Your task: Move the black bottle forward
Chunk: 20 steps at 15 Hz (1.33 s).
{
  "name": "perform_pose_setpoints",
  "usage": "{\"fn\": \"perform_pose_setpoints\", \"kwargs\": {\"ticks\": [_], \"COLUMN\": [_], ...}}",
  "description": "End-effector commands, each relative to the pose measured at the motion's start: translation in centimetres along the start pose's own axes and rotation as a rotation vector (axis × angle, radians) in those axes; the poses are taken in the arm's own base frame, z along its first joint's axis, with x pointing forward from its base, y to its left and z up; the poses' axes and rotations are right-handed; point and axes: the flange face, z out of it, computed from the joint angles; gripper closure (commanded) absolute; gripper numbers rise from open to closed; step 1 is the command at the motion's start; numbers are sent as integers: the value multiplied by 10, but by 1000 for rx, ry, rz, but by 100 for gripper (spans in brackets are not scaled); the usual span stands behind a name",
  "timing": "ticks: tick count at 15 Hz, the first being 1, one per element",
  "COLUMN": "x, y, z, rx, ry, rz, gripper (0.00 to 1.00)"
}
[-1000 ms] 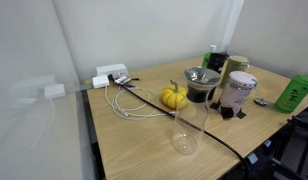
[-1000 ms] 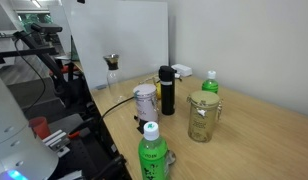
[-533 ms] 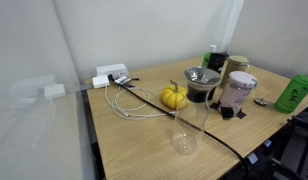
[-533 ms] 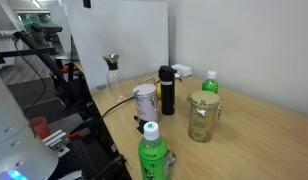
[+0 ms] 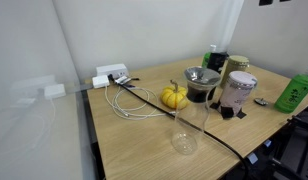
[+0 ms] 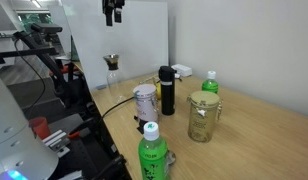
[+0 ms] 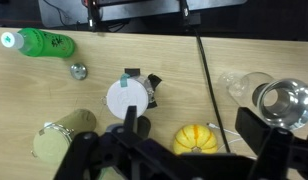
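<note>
Over the wooden table point(image 6: 264, 135), claw point(image 6: 113, 17) hangs high, spread, far from black bottle point(image 6: 166, 92).

My gripper point(image 6: 114, 14) hangs high, pointing straight down, jaws spread wide apart. In wrist view its fingers point(image 7: 82, 152) sit at the bottom corners.

wooden table point(image 5: 134, 140), black bottle point(image 6: 166, 90), pumpkin point(image 5: 174, 97), cables point(image 5: 131, 101)
</note>
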Motion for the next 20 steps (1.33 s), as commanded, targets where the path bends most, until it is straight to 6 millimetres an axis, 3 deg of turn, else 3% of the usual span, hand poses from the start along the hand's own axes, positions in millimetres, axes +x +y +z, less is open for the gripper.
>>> {"fn": "perform_pose_setpoints", "kwargs": {"ticks": [1, 4, 5, 14, 20], "x": [38, 71, 57, 59, 90], "y": [10, 24, 21, 20, 36], "z": [25, 43, 43, 42, 48], "rx": [5, -11, 0, 0, 51], "ry": [-22, -19, -23, -19, 164], "rz": [78, 129, 100, 99, 303], "gripper": [0, 0, 0, 0, 0]}}
